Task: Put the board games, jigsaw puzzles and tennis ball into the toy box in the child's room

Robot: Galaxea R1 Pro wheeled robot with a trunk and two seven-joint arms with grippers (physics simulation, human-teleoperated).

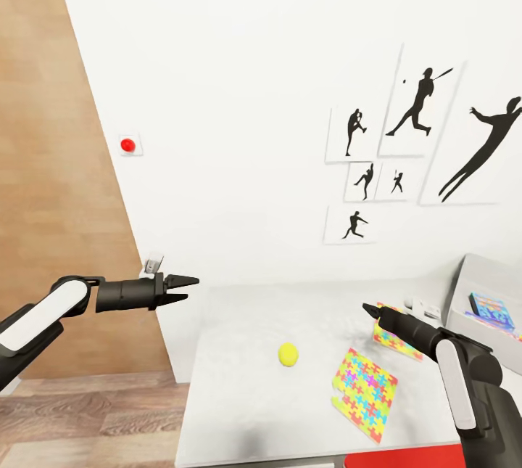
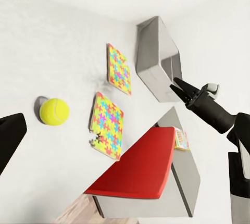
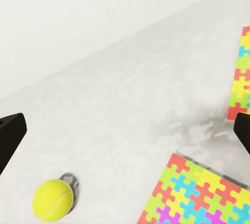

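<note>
Tennis ball point(image 2: 54, 111) sits alone on the worktop point(image 2: 47, 52), two jigsaw puzzles point(image 2: 108, 125) just beyond it, grey toy box point(image 2: 156, 60) further along, right hand point(image 2: 177, 84) hovering near the box.

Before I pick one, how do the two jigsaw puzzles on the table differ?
The nearer jigsaw puzzle lies in the open, close to the tennis ball; the farther jigsaw puzzle lies by the toy box, farther from the ball. The right gripper hovers above the farther one's edge and hides part of it; the nearer one shows whole. Both lie flat, in matching bright colours.
</note>
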